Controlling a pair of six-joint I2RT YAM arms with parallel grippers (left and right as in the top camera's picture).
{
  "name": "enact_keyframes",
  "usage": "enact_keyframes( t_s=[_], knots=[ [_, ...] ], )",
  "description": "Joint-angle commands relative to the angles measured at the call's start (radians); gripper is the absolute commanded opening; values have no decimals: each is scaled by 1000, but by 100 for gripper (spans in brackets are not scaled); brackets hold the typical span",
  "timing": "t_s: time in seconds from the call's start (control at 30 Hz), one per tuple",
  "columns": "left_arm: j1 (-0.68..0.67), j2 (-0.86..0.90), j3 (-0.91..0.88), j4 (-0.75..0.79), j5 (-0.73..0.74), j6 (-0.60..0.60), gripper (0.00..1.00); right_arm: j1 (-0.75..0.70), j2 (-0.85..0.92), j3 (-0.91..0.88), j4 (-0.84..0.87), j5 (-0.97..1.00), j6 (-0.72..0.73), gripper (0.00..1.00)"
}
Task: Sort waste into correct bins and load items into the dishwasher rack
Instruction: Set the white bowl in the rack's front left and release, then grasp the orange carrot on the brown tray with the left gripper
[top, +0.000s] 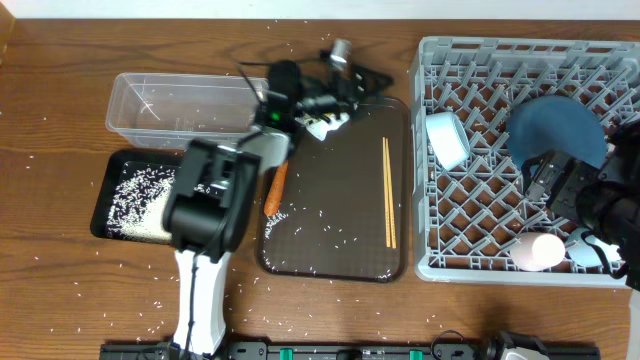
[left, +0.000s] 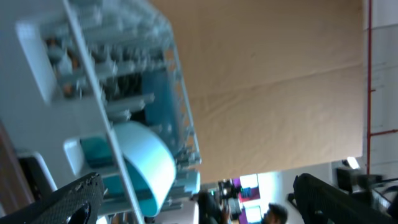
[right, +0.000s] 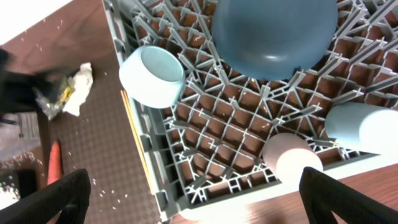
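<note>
Two chopsticks (top: 389, 192) on brown tray (top: 340, 170); carrot (top: 274, 190) at edge.

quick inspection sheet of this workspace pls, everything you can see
surface: wooden table; rice grains strewn over it, most heaped in the black tray
bins: clear tub looks empty
rack: grey rack holds white bowl on its side, dark blue dish, pink cup, light blue cup
brown tray: chopsticks, carrot, crumpled wrapper and tissue
clutter: crumpled wrapper and tissue, besides the spilt rice
pincers: left pincer open, empty; right pincer open, empty, over the rack
cables: black cable along the left arm
surroundings: tan wall, blurred room beyond
</note>
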Motion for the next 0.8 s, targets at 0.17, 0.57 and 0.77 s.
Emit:
enact_keyframes(
  t_s=[0.17,0.57,0.77],
  knots=[
    [129,-339,24,-298,11,234,98,-8,-6,6,11,-171,-123,99],
    [55,-790,24,-1657,-918,1153,98,-8,-6,5,35,-225,-164,99],
    [-43,-779,-2,-1859,-941,1205,98,-8,-6,6,54,-225,-164,99]
  ],
)
